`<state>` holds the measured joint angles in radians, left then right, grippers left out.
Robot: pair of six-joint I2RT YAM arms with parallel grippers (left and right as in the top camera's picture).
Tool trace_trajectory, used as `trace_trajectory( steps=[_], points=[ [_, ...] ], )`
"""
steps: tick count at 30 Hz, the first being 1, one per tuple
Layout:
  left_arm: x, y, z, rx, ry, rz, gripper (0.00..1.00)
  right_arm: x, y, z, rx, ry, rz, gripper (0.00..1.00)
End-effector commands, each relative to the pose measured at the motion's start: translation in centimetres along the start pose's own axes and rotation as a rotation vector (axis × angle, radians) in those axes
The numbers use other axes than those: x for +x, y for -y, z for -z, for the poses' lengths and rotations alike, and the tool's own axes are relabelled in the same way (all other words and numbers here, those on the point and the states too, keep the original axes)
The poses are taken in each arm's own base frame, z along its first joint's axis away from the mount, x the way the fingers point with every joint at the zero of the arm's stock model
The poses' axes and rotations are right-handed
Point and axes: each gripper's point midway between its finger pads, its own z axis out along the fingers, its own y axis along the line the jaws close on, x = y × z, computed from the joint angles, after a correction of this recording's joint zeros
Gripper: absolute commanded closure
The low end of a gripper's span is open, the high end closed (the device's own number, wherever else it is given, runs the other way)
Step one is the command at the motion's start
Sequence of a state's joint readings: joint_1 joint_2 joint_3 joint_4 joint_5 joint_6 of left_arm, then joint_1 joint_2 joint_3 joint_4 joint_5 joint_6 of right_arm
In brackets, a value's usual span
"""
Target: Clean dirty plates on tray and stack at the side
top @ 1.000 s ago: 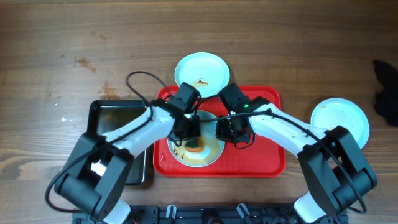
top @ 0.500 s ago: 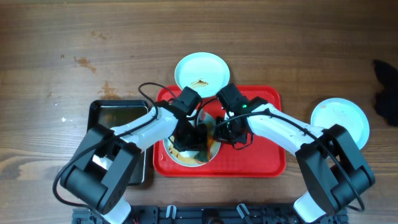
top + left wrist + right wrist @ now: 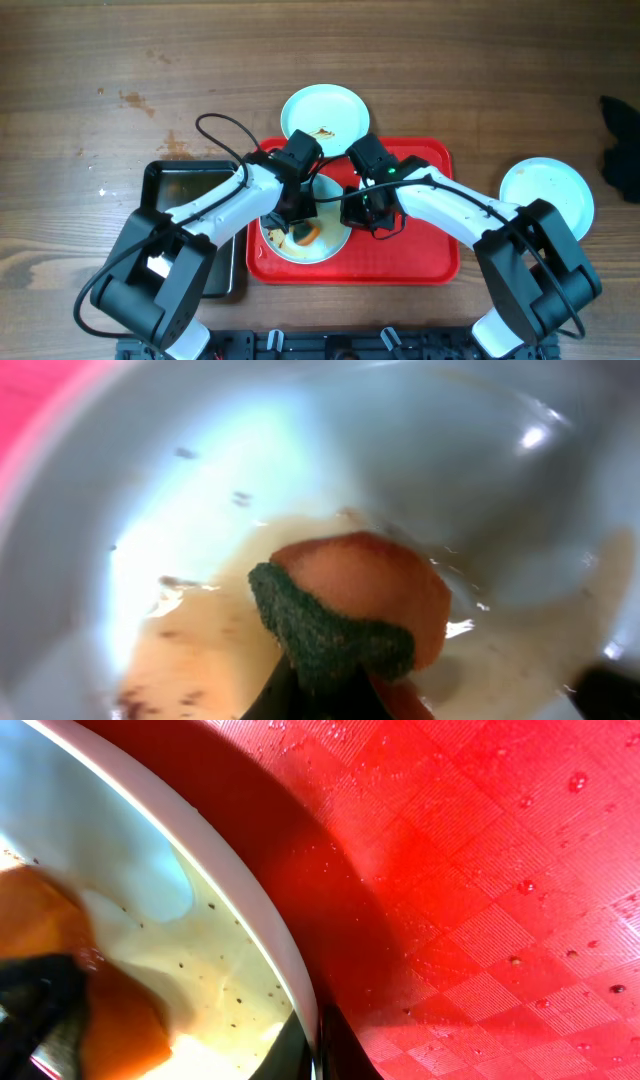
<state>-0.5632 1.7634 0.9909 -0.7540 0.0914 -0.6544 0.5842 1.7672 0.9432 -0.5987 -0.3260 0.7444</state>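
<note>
While both arms reach in from the near edge of the desk (image 3: 100,60), they bend inward so that their wrists meet over the middle, nearly nose to nose. The left arm sweeps across from the near left corner and the right arm from the near right corner, each with its elbow out to its own side.

Under them, by the near edge, lies the red tray (image 3: 420,250), its textured floor beaded with water drops. A black tray (image 3: 190,185) sits just beside it on the left.

One plate (image 3: 335,242) rests on the left half of the red tray, pale, with a thin brown wash pooled across its bowl and dark specks in it. The right gripper (image 3: 352,208) is closed narrowly on this plate's right rim, one finger on each side of the edge. The left gripper (image 3: 297,212) points down into the bowl, clamped on a sponge (image 3: 350,605), orange with a dark green scouring face, pressed against the wet surface.

A second plate (image 3: 322,112) lies partly over the red tray's far rim, with a small brown smear. A third plate (image 3: 546,192) lies on the desk well to the right of the tray, with faint specks.
</note>
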Motion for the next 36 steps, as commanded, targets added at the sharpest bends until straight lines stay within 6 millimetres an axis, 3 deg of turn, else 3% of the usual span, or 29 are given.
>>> trace_trajectory(
  steps=[1,8,12,16,19,22,27,33,36],
  points=[
    [-1.2,-8.0,-1.1,-0.400,0.094,0.044,0.96,-0.1,1.6,-1.1,0.069,-0.003,-0.039,0.96],
    [-0.6,-8.6,-0.5,-0.442,0.077,0.052,0.96,-0.3,1.8,-1.0,0.068,-0.001,-0.043,0.96],
    [-0.4,-5.8,0.0,-0.359,0.069,-0.003,0.96,-0.3,1.8,-1.0,0.068,-0.001,-0.041,0.95],
    [-1.8,-1.9,3.7,-0.261,0.142,-0.045,0.96,-0.3,1.8,-1.0,0.068,-0.001,-0.040,0.95],
    [-2.5,-1.0,6.8,-0.225,0.181,-0.035,0.96,-0.3,1.8,-1.0,0.068,-0.001,-0.041,0.96],
    [-2.6,-2.0,8.2,-0.223,0.185,0.000,0.96,-0.3,1.8,-1.0,0.068,-0.001,-0.041,0.96],
    [-2.8,-5.6,10.2,-0.251,0.169,0.101,0.96,-1.1,2.2,-0.6,0.076,0.023,-0.042,0.95],
    [-2.8,-8.5,13.1,-0.230,0.200,0.199,0.96,-3.1,2.9,2.1,0.058,0.108,-0.046,0.96],
    [-2.8,-9.4,13.9,-0.226,0.208,0.230,0.96,-3.1,3.2,4.1,0.088,0.161,-0.024,0.95]
  ],
)
